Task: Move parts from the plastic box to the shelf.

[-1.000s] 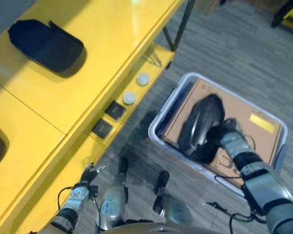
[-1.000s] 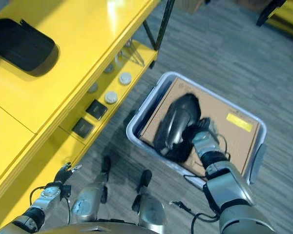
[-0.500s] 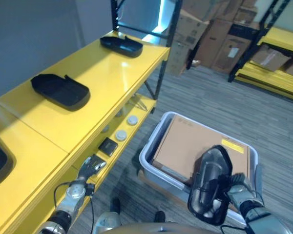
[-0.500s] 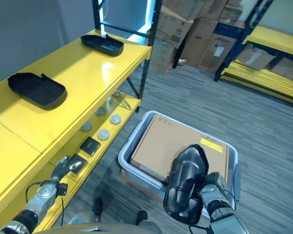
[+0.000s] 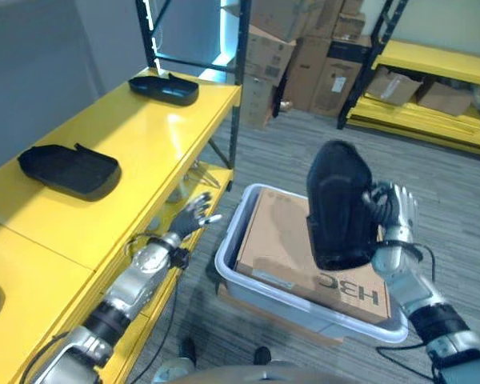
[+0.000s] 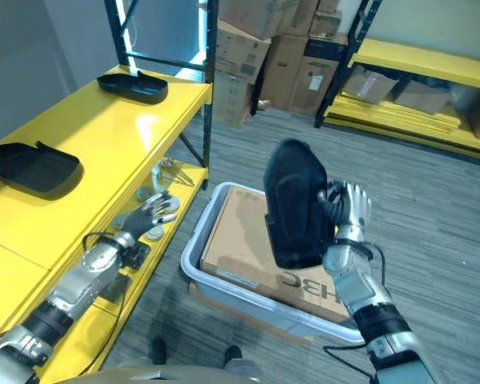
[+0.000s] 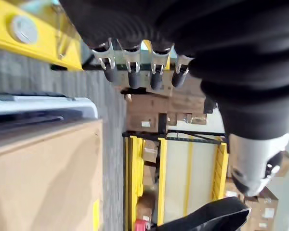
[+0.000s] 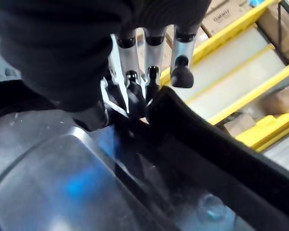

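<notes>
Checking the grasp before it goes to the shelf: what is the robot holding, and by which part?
The right hand holds a black part by its edge, lifted above the plastic box. The left hand is open and holds nothing.

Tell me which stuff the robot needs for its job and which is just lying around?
Needed: black part in right hand; plastic box; yellow shelf; left hand, open.

Lying around: round discs on lower shelf; cardboard boxes; far rack.
</notes>
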You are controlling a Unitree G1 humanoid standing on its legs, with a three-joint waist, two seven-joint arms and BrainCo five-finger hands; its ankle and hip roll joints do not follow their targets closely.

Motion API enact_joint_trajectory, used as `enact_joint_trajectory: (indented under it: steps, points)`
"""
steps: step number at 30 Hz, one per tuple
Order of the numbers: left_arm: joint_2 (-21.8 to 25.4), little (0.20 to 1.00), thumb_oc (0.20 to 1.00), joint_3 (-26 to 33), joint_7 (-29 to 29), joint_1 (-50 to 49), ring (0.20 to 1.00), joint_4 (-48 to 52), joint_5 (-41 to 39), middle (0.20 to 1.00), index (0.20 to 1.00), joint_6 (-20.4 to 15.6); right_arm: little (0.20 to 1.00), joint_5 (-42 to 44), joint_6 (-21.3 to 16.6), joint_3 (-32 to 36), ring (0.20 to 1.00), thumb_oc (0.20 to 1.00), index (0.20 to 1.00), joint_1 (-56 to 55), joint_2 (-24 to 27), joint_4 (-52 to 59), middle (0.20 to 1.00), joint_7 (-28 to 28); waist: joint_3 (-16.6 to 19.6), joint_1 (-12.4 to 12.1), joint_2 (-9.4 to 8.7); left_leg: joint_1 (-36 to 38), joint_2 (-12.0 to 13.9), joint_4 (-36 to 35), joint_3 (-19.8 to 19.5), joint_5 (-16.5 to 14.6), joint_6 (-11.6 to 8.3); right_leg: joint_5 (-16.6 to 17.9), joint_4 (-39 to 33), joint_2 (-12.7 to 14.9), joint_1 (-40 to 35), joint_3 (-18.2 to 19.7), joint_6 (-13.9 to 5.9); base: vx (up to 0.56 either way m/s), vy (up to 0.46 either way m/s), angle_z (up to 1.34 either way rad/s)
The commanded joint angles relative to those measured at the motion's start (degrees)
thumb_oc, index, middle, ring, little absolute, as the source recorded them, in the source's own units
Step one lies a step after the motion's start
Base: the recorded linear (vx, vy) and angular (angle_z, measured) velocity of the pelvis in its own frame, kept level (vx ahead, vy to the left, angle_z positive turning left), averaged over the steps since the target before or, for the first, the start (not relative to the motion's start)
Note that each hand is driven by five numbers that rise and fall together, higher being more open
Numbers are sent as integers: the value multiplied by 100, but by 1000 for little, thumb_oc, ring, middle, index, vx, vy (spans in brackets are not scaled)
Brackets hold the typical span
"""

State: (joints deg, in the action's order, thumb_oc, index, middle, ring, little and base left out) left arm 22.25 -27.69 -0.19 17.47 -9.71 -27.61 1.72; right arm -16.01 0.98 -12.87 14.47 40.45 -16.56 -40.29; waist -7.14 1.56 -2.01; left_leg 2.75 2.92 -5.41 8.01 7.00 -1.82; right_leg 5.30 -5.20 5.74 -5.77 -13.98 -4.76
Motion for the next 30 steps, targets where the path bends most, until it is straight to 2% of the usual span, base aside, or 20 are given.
enact_joint_trajectory:
  steps: [1, 6, 13, 21, 30]
  points:
    - [-323, 1000, 1000, -156, 346, 743, 1000, -200, -420, 1000, 1000, -441, 200, -47, -334, -41, 200, 200, 200, 879, 442, 235, 200, -400, 77, -48, -25, 315, 161, 41, 156, -957, -83, -595, 20, 81, -235, 18, -225, 4, 10, -12]
    - [-729, 1000, 1000, -374, 937, 1220, 1000, -245, 112, 1000, 1000, -853, 200, 40, -363, -222, 200, 200, 200, 1374, 172, 525, 200, -473, 118, 65, -59, 311, 165, 41, 197, -997, -80, -612, 20, 50, -184, 95, -210, -2, 5, -12]
    - [-947, 1000, 1000, -541, 1294, 1555, 1000, -429, 649, 1000, 1000, -1090, 200, 47, -340, -423, 200, 200, 200, 1823, -51, 759, 200, -370, 160, 145, -77, 349, 167, 41, 258, -1048, -78, -640, 20, 25, -175, 168, -195, 0, 2, -6]
    - [-972, 1000, 1000, -694, 1398, 1765, 1000, -448, 1141, 1000, 1000, -1125, 200, -72, -223, -664, 200, 200, 200, 2294, -214, 700, 200, -312, 203, 126, -42, 355, 174, 41, 241, -1054, -101, -638, 20, 13, -161, 189, -208, 0, 0, 0]
    - [-896, 1000, 1000, -860, 1290, 1923, 1000, -439, 1275, 1000, 1000, -1125, 200, -146, -66, -943, 200, 200, 200, 2766, -325, 555, 200, -21, 224, 51, -19, 323, 162, 41, 167, -1051, -109, -655, 20, 12, -163, 141, -197, 0, 0, 0]
